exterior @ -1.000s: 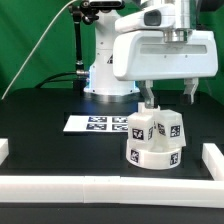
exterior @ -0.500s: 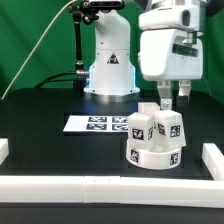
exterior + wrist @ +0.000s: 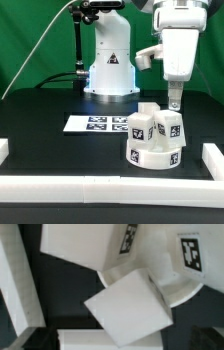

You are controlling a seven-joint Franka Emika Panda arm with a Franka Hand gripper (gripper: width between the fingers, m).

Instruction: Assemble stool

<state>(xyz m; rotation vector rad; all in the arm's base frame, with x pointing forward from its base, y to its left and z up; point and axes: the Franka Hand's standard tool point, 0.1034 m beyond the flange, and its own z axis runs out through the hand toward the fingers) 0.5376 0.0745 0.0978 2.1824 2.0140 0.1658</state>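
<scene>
The stool stands upside down on the black table: its round white seat [image 3: 155,155] lies flat and three blocky legs rise from it, among them a left leg [image 3: 141,127] and a right leg [image 3: 168,127] with tags. My gripper [image 3: 174,102] hangs just above the right leg, turned edge-on, open and holding nothing. In the wrist view a plain white leg end [image 3: 130,308] fills the middle. A tagged leg [image 3: 90,246] and the curved seat rim [image 3: 185,286] lie beyond it.
The marker board [image 3: 95,123] lies flat behind the stool, towards the exterior view's left. White border rails run along the front [image 3: 110,186], the right [image 3: 213,157] and the left [image 3: 3,150]. The arm's base [image 3: 108,70] stands at the back.
The hand has turned about its upright axis, from showing both fingers broadside to edge-on, and shifted slightly towards the exterior view's right. The stool has not moved.
</scene>
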